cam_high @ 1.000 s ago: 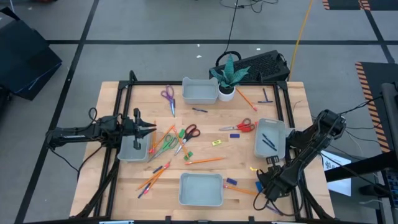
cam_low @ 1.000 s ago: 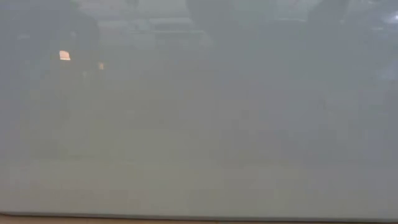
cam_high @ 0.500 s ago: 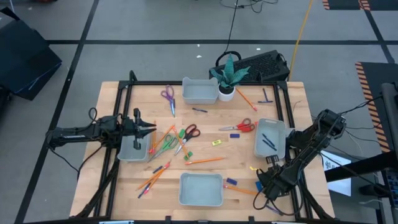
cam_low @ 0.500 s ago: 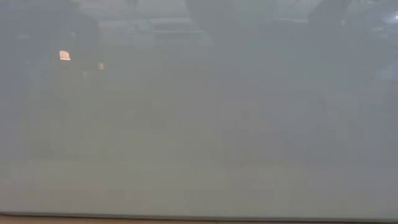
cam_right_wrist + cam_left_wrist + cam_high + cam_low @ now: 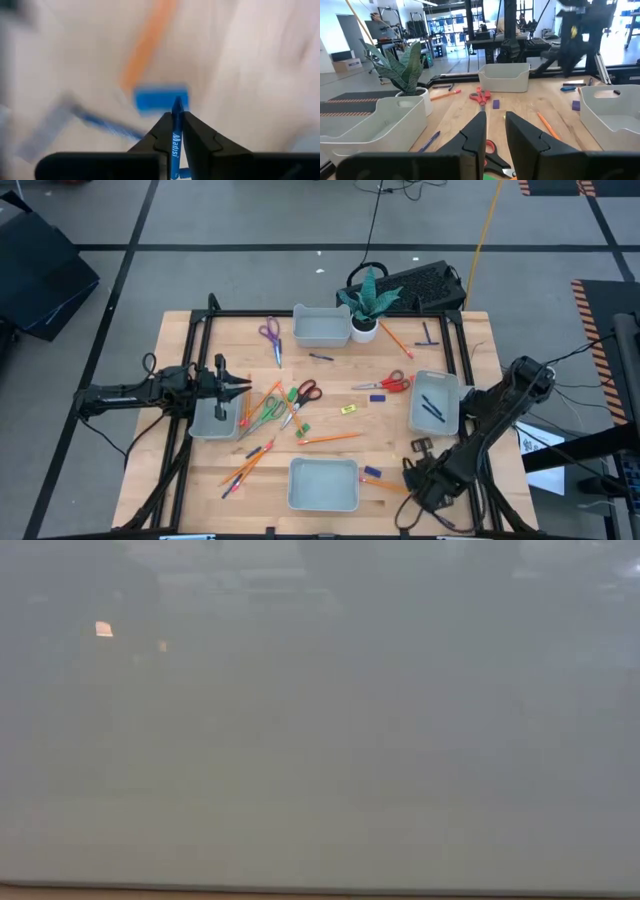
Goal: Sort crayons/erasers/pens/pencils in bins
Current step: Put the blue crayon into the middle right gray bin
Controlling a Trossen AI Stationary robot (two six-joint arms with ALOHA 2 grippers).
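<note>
A thin blue pen is pinched between the closed fingers of the right gripper, low over the near right corner of the table, above a blue eraser and an orange pencil. The left gripper is parked with its fingers slightly apart over the left bin. Because the pen is held only by a narrow pinch near one end, it could be swung or slipped loose during the carry to the right bin, where two dark pens already lie, and it could be dropped onto the table short of the rim.
</note>
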